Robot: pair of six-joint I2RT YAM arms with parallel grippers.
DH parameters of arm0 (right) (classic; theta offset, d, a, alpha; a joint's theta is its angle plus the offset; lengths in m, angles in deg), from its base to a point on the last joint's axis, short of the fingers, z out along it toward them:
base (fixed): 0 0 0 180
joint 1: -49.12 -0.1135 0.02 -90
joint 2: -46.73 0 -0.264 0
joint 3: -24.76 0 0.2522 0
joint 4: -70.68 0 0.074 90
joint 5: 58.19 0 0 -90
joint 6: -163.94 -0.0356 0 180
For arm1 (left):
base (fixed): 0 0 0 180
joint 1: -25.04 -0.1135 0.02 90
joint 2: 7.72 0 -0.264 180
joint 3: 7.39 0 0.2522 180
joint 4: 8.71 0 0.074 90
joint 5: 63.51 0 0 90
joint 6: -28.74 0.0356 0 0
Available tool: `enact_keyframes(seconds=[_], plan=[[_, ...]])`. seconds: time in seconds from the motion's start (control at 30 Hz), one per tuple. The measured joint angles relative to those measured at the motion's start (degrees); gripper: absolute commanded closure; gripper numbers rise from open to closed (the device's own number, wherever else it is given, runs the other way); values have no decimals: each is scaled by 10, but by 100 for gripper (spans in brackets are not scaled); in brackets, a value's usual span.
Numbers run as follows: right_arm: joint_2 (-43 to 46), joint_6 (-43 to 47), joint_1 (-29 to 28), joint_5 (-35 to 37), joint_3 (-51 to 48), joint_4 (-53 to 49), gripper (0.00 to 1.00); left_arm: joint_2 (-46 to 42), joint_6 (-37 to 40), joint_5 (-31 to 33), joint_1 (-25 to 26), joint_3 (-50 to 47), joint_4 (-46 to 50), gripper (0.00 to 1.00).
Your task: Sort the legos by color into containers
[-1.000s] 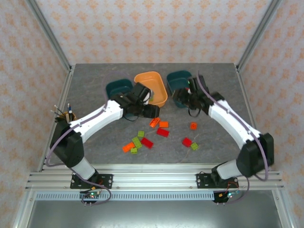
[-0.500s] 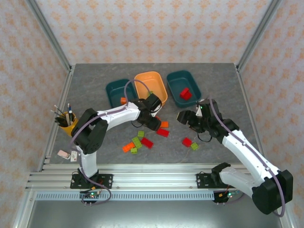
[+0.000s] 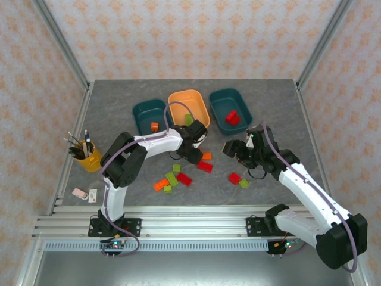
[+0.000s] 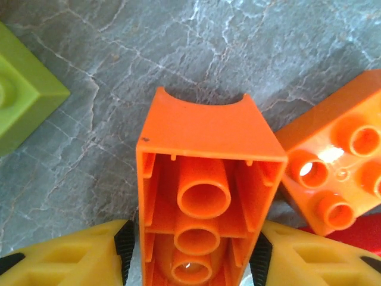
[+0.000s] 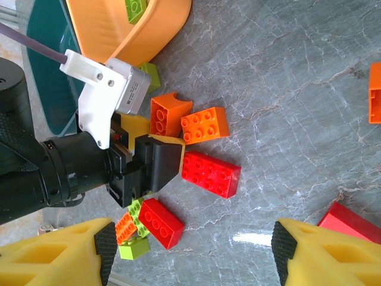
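Left arm bent sharply at the elbow, forearm reaching right; left gripper is closing around an orange brick. Right arm stretched toward centre; right gripper spread wide, pointing down.

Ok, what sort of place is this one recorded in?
Probably a lab robot test cell: a grey stone-look table framed by aluminium rails, with patterned backdrop walls around it.

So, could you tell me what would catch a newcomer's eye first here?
The jaws of the left gripper are closing around an orange arched brick at mid-table, among loose bricks in red, orange and lime. Farther back, an orange tray stands between two teal trays; the right gripper hovers open.
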Motion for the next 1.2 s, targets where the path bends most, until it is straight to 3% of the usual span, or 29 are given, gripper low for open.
enact_keyframes(seconds=[0.17, 0.3, 0.5, 0.77, 0.97, 1.2], plan=[[0, -1, 0, 0, 0, -1, 29, 12, 4, 9, 0, 17, 0, 68], [0, -2, 0, -1, 0, -1, 30, 15, 1, 10, 0, 25, -3, 75], [-1, -2, 0, -8, 6, -1, 30, -16, -15, 23, 0, -6, -9, 76], [-19, 12, 0, -14, 48, 2, 31, -187, -74, 45, -6, -36, 24, 76], [-59, 22, -41, -15, 77, 33, 31, -212, -128, 52, -95, -8, 60, 75], [-102, 22, -103, 2, 91, 145, 30, -122, -177, 42, -184, 42, 87, 76]])
